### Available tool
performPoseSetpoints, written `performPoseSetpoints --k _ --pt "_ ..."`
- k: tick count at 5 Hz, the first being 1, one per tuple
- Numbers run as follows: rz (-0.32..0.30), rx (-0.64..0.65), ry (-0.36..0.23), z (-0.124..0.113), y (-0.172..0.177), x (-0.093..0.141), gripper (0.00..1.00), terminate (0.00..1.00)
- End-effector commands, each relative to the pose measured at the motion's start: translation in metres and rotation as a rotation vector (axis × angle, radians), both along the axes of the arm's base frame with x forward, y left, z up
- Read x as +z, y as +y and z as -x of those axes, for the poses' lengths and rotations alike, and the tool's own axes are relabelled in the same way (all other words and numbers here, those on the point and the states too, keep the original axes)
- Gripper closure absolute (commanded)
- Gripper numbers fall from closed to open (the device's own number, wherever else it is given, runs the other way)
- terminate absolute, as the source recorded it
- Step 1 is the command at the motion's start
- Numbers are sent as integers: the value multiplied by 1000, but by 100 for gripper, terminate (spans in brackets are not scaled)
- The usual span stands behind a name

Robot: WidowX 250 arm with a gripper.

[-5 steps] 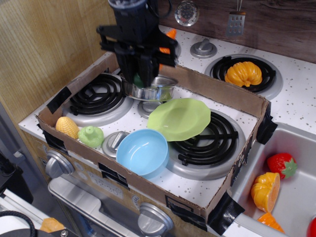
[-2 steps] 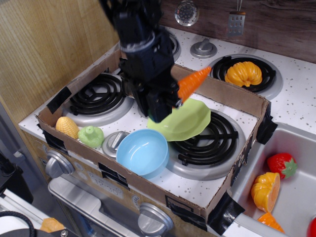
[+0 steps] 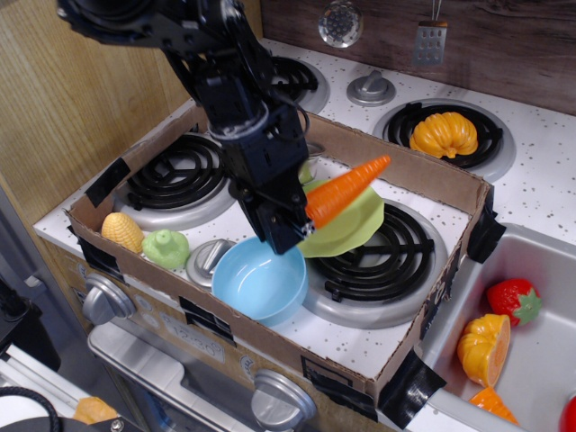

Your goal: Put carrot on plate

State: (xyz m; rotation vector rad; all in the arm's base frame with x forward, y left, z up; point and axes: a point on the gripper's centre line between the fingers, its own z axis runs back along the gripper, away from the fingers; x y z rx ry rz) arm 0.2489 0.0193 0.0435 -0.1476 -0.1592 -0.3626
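The gripper (image 3: 301, 220) is clamped on the carrot's (image 3: 346, 190) thick end; its long axis runs up and right from the claw, tip pointing away, hanging over the lime plate (image 3: 355, 225), which lies just below and right of the jaws

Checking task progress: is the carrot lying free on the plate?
No, the pincer holds the carrot tilted above the plate.
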Motion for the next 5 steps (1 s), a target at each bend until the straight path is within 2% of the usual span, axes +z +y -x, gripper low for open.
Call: performPoseSetpoints --k 1,3,4,5 --pt "-25 -63 -30 -26 4 8 100 0" --pt "-34 -77 -11 -35 0 12 100 0" --pt "-31 -67 -1 -35 0 26 0 0" --pt "-39 -42 4 -35 -1 36 0 0"
